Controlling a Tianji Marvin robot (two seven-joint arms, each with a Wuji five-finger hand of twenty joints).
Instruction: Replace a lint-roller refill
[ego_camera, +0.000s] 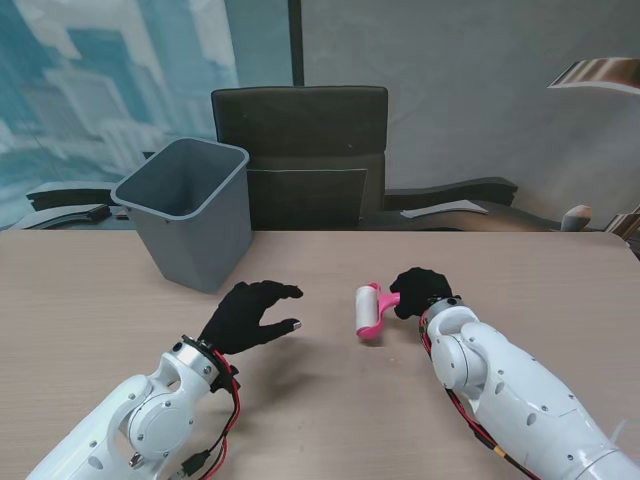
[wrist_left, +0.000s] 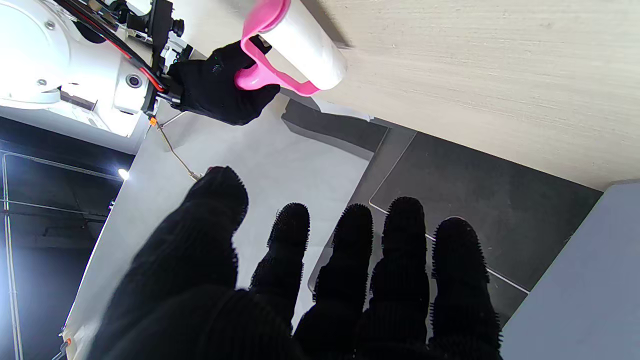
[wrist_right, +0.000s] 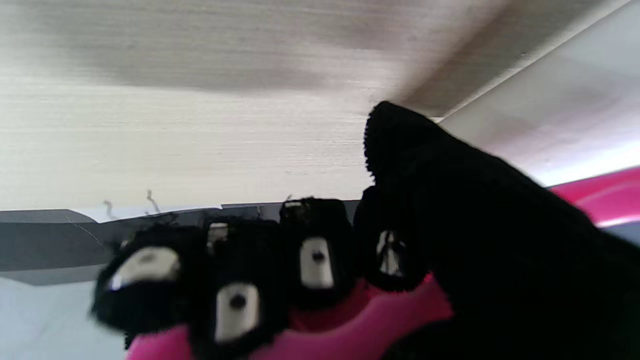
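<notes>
A pink lint roller (ego_camera: 370, 309) with a white refill roll (ego_camera: 366, 312) is held over the middle of the table. My right hand (ego_camera: 421, 291) is shut on its pink handle (wrist_right: 350, 325), fingers wrapped round it. The left wrist view shows the roller (wrist_left: 295, 47) with the white roll pointing away from the right hand (wrist_left: 220, 90). My left hand (ego_camera: 250, 315) hovers to the left of the roller, a short gap away, open with fingers (wrist_left: 350, 260) spread and nothing in it.
A grey waste bin (ego_camera: 190, 210) stands on the table at the far left, just beyond my left hand. A dark office chair (ego_camera: 300, 150) sits behind the table's far edge (ego_camera: 420, 232).
</notes>
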